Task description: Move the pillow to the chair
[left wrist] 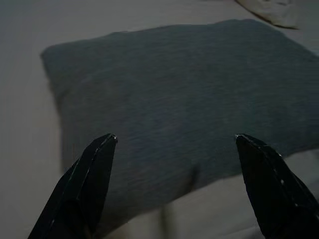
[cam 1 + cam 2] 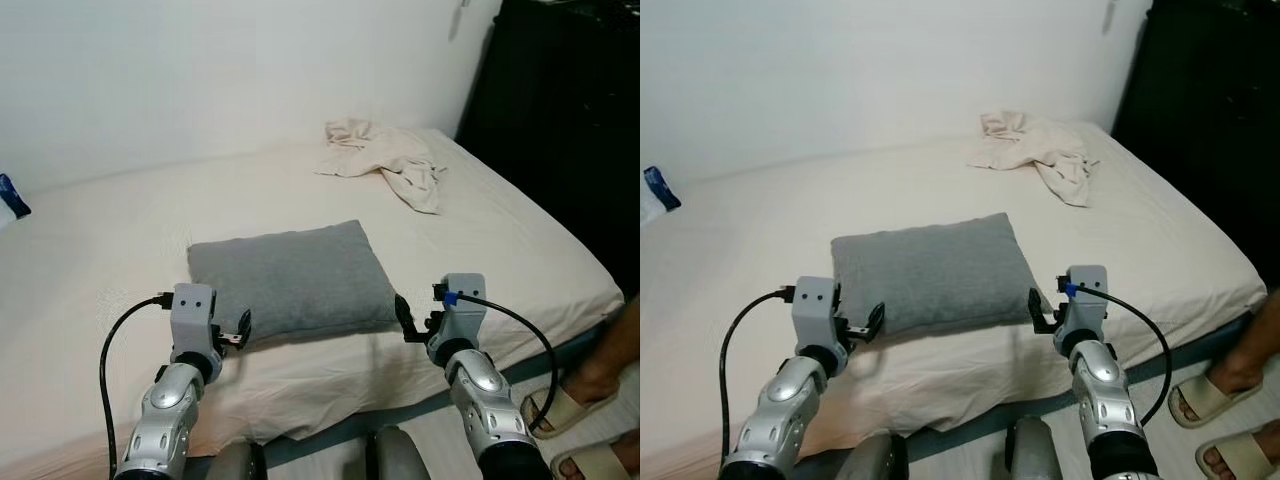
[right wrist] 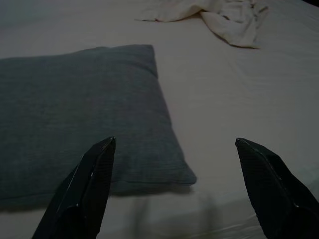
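The flat grey fabric pillow [image 2: 285, 279] lies on the bed [image 2: 90, 250], long axis crosswise. Your left hand [image 2: 241, 333] and right hand [image 2: 402, 317] bracket its 2 near corners, fingers apart, equally near.

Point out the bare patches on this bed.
Bare sheet lies between the grey fabric pillow and the wall, and along the bed's left side. The far right corner is crowded by the crumpled cream cloth.
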You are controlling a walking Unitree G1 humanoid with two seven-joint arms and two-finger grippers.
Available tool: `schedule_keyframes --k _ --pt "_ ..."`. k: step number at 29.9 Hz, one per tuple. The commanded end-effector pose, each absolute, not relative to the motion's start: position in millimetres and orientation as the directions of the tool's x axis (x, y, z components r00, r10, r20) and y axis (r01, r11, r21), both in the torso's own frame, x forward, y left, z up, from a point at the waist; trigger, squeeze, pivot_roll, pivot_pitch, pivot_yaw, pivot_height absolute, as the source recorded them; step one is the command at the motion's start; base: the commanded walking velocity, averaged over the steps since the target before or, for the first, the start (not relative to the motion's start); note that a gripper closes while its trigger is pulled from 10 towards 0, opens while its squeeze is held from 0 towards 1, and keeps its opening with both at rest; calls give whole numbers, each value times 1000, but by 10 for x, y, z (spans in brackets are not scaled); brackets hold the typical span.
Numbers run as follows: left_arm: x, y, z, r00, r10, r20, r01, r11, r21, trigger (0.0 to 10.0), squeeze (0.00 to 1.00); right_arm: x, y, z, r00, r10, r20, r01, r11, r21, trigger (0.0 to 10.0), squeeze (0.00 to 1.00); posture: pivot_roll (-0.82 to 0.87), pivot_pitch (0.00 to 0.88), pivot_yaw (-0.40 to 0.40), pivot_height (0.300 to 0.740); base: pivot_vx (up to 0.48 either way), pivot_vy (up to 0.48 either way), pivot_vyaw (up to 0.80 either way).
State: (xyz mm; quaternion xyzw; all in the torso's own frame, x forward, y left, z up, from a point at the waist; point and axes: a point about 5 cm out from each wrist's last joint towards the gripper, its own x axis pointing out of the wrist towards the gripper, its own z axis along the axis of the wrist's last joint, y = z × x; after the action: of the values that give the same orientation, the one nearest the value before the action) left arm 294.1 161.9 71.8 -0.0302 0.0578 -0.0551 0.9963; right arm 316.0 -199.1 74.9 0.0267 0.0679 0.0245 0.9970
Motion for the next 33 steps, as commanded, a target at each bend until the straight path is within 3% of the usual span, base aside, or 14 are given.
schedule_keyframes --k 1,12,24,30,33 --pt "2930 1627 720 987 -116 -111 108 992 -68 10000 0 3189 -1952 767 991 65 -118 -54 994 93 10000 0 -59 113 38 621 0 0 0" --pt "3074 1445 845 987 -138 -87 127 984 -125 10000 0 3200 -1832 824 990 118 -79 -104 981 161 10000 0 -51 142 56 596 0 0 0" --pt "3253 1707 1100 998 -14 -57 -4 956 -293 10000 0 3084 -1732 739 981 168 -96 -151 976 157 10000 0 -61 153 75 596 0 0 0" --pt "3317 1901 975 966 101 -237 -166 947 -274 10000 0 3041 -1741 719 982 161 -102 -144 977 156 10000 0 -68 154 84 596 0 0 0" --pt "3340 1952 993 956 158 -247 -219 945 -242 10000 0 3024 -1741 717 982 158 -103 -141 977 157 10000 0 -72 160 87 596 0 0 0"
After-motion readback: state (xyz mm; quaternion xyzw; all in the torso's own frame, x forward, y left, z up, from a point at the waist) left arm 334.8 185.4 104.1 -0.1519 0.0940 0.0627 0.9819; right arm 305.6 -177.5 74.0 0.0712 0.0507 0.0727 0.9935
